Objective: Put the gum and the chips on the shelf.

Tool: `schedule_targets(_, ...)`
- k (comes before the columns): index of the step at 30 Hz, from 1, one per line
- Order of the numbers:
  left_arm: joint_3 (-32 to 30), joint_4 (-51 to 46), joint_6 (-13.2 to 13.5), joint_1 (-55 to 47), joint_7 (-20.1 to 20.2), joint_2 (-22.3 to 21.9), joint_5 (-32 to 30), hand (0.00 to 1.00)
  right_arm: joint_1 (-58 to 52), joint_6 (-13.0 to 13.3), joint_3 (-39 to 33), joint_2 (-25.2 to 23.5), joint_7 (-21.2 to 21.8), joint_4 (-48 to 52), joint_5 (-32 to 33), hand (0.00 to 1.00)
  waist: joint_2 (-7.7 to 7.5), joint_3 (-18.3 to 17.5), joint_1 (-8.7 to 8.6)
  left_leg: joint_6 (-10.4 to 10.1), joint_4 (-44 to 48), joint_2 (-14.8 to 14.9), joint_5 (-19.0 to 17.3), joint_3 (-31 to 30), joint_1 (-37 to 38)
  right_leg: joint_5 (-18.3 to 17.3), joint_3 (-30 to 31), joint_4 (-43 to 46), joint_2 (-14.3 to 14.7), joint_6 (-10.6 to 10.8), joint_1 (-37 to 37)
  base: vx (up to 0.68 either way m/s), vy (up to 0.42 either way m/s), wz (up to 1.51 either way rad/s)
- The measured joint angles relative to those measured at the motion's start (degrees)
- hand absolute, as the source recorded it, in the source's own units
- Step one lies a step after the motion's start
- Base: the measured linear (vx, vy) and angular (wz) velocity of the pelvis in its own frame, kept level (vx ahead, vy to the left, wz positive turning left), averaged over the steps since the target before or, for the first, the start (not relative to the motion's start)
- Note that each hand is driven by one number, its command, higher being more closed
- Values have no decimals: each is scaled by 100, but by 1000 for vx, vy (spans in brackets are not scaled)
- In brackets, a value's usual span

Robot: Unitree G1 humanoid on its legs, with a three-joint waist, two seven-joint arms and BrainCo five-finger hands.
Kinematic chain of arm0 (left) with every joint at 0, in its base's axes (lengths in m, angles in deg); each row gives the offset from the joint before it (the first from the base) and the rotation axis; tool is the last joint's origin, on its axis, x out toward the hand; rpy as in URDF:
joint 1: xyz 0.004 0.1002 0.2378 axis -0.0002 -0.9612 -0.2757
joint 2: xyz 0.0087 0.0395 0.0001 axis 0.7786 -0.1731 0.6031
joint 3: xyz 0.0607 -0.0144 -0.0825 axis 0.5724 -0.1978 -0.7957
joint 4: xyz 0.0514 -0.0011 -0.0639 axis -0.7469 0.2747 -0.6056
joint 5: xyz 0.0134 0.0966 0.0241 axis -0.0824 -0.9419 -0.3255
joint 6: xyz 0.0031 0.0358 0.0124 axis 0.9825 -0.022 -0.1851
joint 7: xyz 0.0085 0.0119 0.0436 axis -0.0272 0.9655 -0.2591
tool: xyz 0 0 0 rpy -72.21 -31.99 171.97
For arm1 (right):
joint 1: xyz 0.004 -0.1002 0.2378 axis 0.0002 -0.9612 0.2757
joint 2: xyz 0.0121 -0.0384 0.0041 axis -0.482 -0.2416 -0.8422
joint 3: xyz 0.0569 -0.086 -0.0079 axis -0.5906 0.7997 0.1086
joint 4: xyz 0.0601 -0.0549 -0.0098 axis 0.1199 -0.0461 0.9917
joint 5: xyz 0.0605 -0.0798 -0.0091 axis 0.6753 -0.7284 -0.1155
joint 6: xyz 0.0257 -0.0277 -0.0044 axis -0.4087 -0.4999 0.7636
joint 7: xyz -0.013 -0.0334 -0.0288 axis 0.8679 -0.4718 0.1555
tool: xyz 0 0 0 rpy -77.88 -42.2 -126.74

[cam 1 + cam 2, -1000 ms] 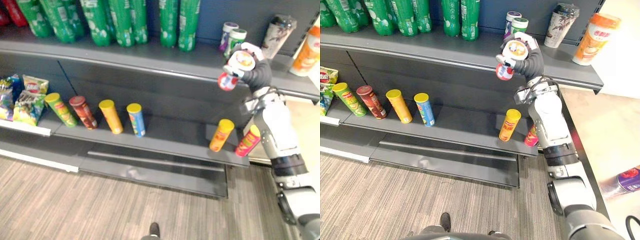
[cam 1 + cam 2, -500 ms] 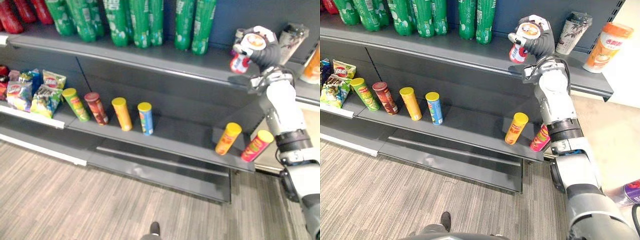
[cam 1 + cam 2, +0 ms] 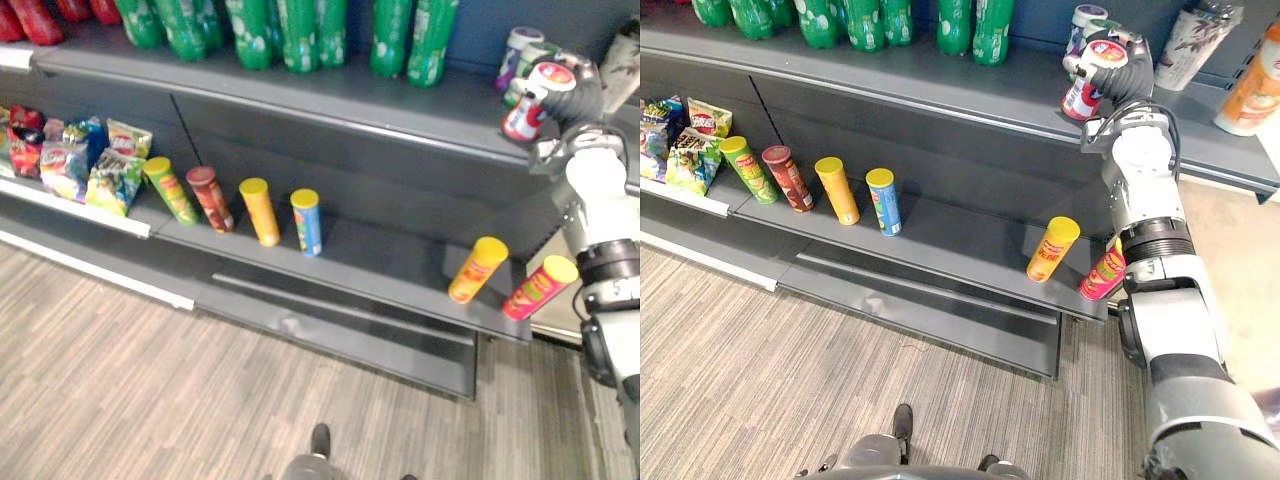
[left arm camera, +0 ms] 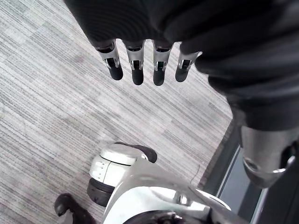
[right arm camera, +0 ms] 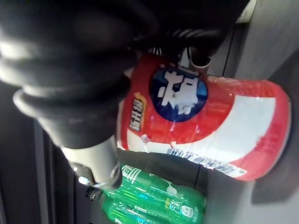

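My right hand (image 3: 1129,72) is shut on a red and white gum canister (image 3: 1081,93), fingers curled round its top. It holds the canister tilted, low over the right part of the grey upper shelf (image 3: 330,105), just in front of a purple jar (image 3: 519,43) and a green jar (image 3: 537,53). Whether the gum canister (image 5: 210,126) touches the shelf I cannot tell. A yellow chips can (image 3: 478,269) and a pink chips can (image 3: 540,287) lean on the lower shelf (image 3: 380,270). My left hand (image 4: 136,69) hangs over the floor with straight fingers.
Green bottles (image 3: 300,30) line the back of the upper shelf and tall cups (image 3: 1195,45) stand at its right end. Several more chips cans (image 3: 260,210) and chip bags (image 3: 85,165) stand on the lower shelf's left. Striped grey floor (image 3: 150,400) lies in front.
The view has shifted. My right hand has carried the gum canister from in front of the upper shelf's edge inward over the shelf, close to the two jars.
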Motion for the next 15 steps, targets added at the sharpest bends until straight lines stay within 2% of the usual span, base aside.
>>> schedule_targets(3,40,-16,0,38,1,13,3,0,121,155,-2,24,-8,-68,-4,100,6,125,11,-1,0,-12,7,-22,-10,-78,-11,136,-38,3,-53,28,-17,5)
schedule_targets(15,91,-26,14,149,15,44,14,0,323,434,23,41,9,-150,-44,100,17,368,9,19,1,-23,-2,29,-74,-296,19,414,-125,15,-260,2,-5,0)
